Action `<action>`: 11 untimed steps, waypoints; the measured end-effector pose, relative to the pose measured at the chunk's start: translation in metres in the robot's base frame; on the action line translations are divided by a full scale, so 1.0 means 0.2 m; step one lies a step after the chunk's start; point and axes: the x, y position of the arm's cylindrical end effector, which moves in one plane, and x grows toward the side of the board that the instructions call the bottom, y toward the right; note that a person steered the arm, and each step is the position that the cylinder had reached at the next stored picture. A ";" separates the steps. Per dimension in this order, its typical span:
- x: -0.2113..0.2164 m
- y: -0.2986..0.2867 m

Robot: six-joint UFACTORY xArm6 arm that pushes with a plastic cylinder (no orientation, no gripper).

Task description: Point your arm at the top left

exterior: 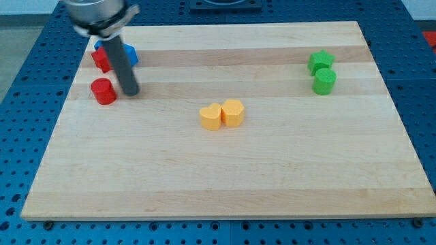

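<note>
Tip (131,92) of my rod tool, grasping nothing, rests on the worktop (225,170) just right of the red cylinder (103,91).

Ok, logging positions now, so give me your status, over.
My tip down at the board's top left. Red cylinder just to its left. Red block and blue block behind the rod.

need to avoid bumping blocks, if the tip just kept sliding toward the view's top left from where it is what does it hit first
Probably the red block near the corner, with the blue block beside it, partly hidden behind the rod. My tip sits just right of the red cylinder, which lies off that line. Depth is unclear, so a miss is possible.
</note>
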 end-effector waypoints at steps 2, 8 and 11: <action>-0.08 0.11; -0.86 -0.24; -0.89 -0.64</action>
